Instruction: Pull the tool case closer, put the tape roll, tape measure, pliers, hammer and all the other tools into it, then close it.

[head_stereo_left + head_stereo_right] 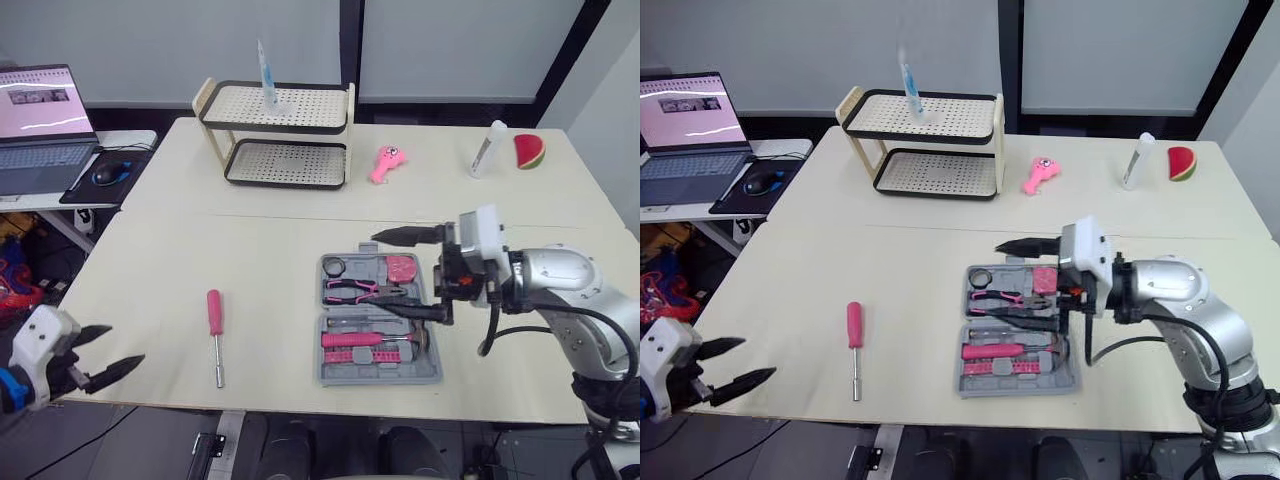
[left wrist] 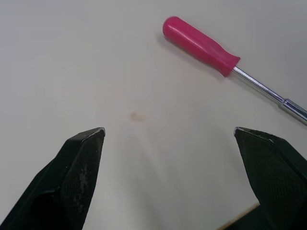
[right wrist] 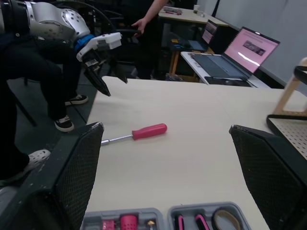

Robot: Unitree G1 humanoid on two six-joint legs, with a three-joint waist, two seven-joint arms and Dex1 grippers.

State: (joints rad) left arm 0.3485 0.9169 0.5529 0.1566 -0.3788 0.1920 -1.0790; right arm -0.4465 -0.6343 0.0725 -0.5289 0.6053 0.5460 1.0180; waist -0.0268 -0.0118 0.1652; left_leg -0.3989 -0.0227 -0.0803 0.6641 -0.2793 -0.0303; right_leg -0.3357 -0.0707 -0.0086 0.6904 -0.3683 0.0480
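Nearest item: my left end effector point(image 1: 125, 343), at the near left edge of the counter point(image 1: 160, 260), fingers spread apart and holding nothing. Next: one pink-handled screwdriver point(image 1: 215, 330), lying loose on the counter just beyond that end effector and well apart from the case. Its long axis runs near to far, with the metal tip pointing toward me and the handle pointing away. To its right: the grey tool case point(image 1: 378, 379), open and flat, close to the near edge, so I judge the pull-in done. Contents, nearer half: a pink-handled tool point(image 1: 352, 340) that I take for the hammer, with smaller pieces beside it that I cannot make out. Contents, farther half: pliers point(image 1: 350, 290), tape roll point(image 1: 335, 266) and pink tape measure point(image 1: 402, 267), each seated in its slot. My right end effector point(image 1: 380, 272) hangs over the case's right side, fingers wide apart and gripping nothing. Outstanding, by my reckoning: the screwdriver to go in, then the case to be closed. Far stock, not part of the job: a two-tier rack point(image 1: 285, 182), a pink toy point(image 1: 385, 163), a white bottle point(image 1: 487, 148), a watermelon slice point(image 1: 529, 151), and a laptop point(image 1: 40, 120) on a side table.
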